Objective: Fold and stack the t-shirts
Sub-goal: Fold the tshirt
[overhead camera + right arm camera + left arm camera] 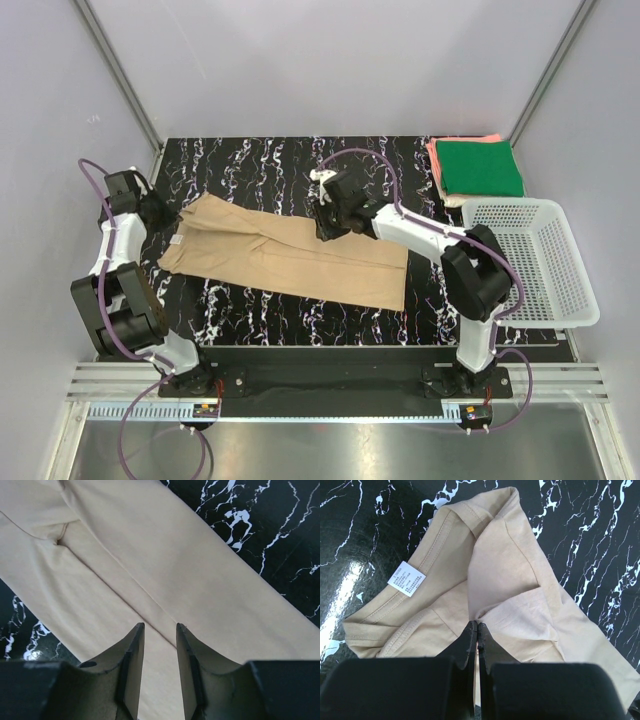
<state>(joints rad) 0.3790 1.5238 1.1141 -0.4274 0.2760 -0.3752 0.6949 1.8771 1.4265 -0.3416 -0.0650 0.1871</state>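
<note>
The tan t-shirt [290, 255] is lying folded lengthwise on the table [250, 165]. The left gripper [477, 626] is pinching its collar end, jaws pressed together — the nipped cloth hidden between them. The right gripper [160, 630] is hovering over mid-shirt, jaws parted, gripping nothing. Far right, the green t-shirt [482, 167] is covering the coral-pink t-shirt [435, 160] — only edges showing.

Bright, even light and sharp focus, with glare on the glossy table [346, 592].
</note>
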